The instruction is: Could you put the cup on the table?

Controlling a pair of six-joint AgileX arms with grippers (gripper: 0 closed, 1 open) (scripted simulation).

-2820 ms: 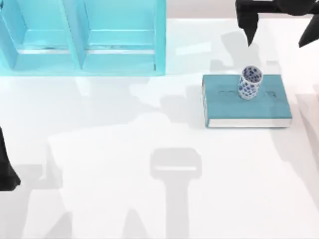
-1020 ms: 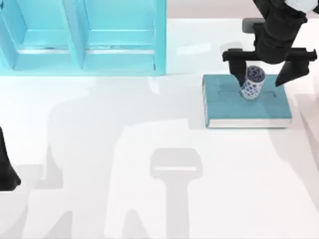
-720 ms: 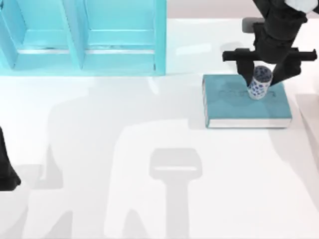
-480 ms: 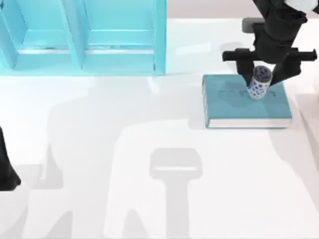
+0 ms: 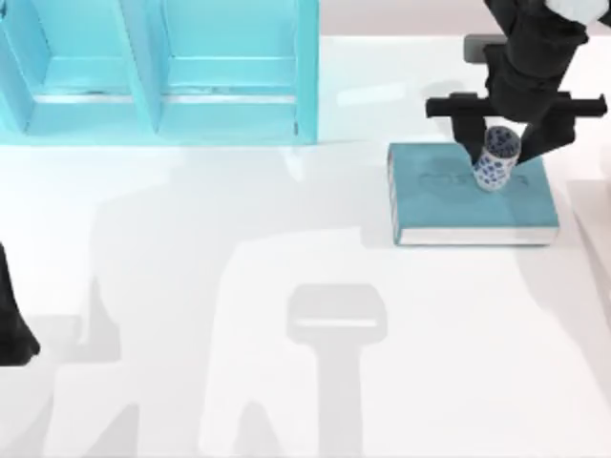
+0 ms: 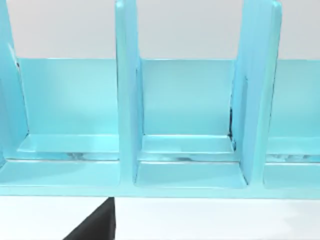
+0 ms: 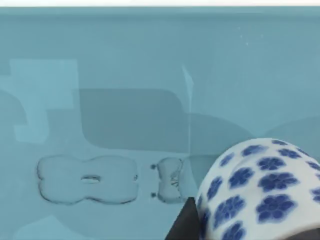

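The cup, small and white with blue flowers, is tilted over the teal book at the table's right rear. My right gripper reaches down from the back and is shut on the cup, one black finger on each side. In the right wrist view the cup is close up against the book's cover, with a dark finger beside it. My left arm is parked at the left edge of the table.
A turquoise shelf unit with upright dividers stands at the back left, and the left wrist view faces its compartments. White tabletop stretches in front of and to the left of the book.
My right gripper came down from the back over the book and closed on the cup, which shifted a little to the right. Since then the cup has stayed in the same spot. The left arm stayed still.
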